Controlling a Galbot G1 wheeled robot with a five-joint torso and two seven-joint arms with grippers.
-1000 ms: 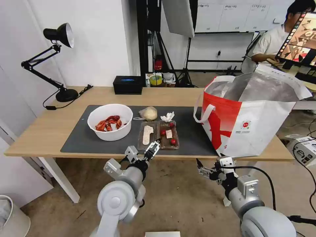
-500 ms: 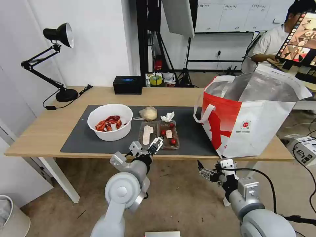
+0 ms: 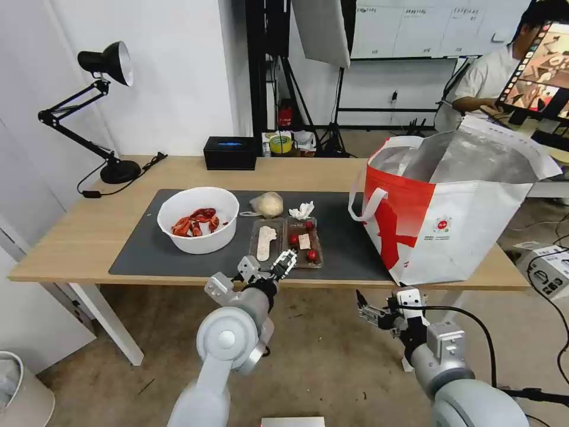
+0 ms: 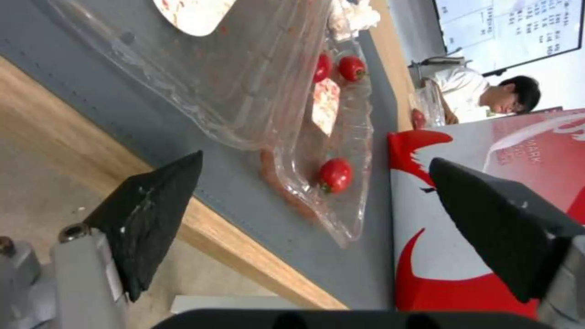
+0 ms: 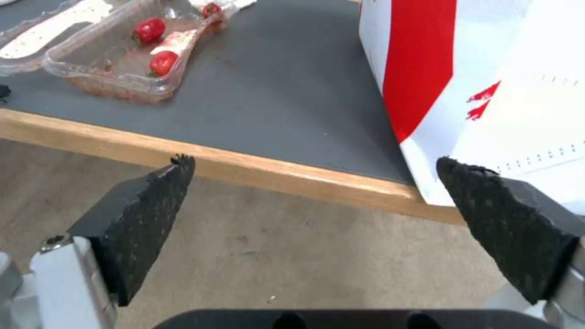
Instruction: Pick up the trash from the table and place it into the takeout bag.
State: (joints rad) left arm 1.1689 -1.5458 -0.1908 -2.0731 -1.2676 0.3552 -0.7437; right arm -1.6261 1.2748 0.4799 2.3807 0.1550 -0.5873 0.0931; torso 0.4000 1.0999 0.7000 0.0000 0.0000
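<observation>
left gripper [image 3: 285,261] nearer, open-fingered, just before clamshell tray [image 3: 287,240]

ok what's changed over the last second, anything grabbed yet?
Nothing grabbed. The left gripper has crept forward and toward the robot's right, reaching the near edge of the clamshell tray, open. The right gripper stays open, low in front of the table. Bowl, tissue, bagged lump and takeout bag unmoved.

Your table [image 3: 77,237] spans mid-frame, with a dark grey mat [image 3: 142,252] across its centre. At upper left you have a black desk lamp [image 3: 112,169]; a black box [image 3: 230,152] sits behind the mat, and the takeout bag [image 3: 450,225] stands right.
</observation>
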